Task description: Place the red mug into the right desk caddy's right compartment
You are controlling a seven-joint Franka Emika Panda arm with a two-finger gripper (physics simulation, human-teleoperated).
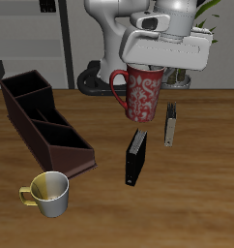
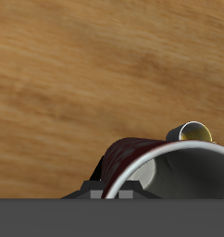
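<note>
The red mug (image 1: 141, 94), speckled white with its loop handle out to one side, hangs in the air well above the table. My gripper (image 1: 148, 67) is shut on its rim from above. In the wrist view the red mug (image 2: 132, 154) sits close up in the lower right of the frame, showing its grey inside. The right desk caddy (image 1: 47, 127), a long maroon-brown divided box, lies on the table off to the handle's side and lower down. Its right compartment (image 1: 21, 89) is the tall squarish end section farthest back. The mug is apart from the caddy, over bare wood.
A cream-yellow mug (image 1: 49, 194) (image 2: 190, 132) stands near the table's front edge, just past the caddy's sloped low end. A black slab (image 1: 136, 157) stands upright below the held mug. A small grey block (image 1: 171, 124) lies beside it, farther back.
</note>
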